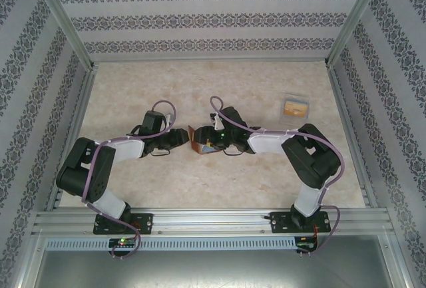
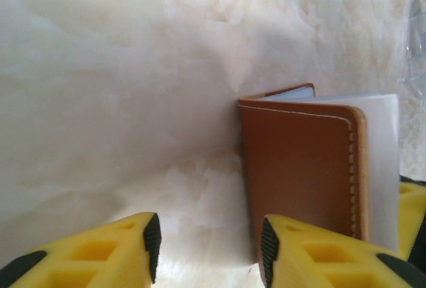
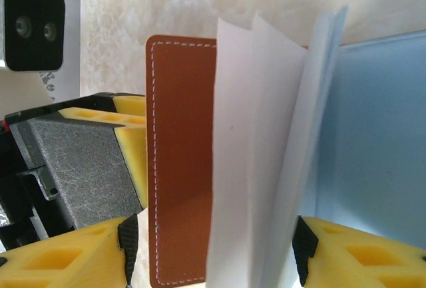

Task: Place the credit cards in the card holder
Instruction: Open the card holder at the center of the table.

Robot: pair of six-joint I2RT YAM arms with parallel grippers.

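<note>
Right, the card holder (image 2: pixel 296 168) is standing up on the table (image 1: pixel 200 88), dead centre between the two arms. It balances on a long edge, long axis lying along the surface. Its leather back faces the left gripper (image 2: pixel 210 248). The open mouth, with white leaves (image 3: pixel 253 135) fanned and blue-grey lining (image 3: pixel 379 135) showing, faces the right gripper (image 3: pixel 214 251).

Left jaws are parted with nothing between them, and one yellow finger (image 2: pixel 319 258) sits just beside the leather cover. That reads as a backstop, so the card holder won't skid or topple when it's pushed from the other side.

Right jaws straddle the brown flap and the leaves, with the lined cover swung out past the far finger. They are not pinching but merely parting the pages. My read of the purpose: prise it open so a pocket is exposed.

Credit cards (image 1: pixel 296 109), orange with a blue edge, lie flat far off toward the right wall, well apart from all this and not yet picked up.
</note>
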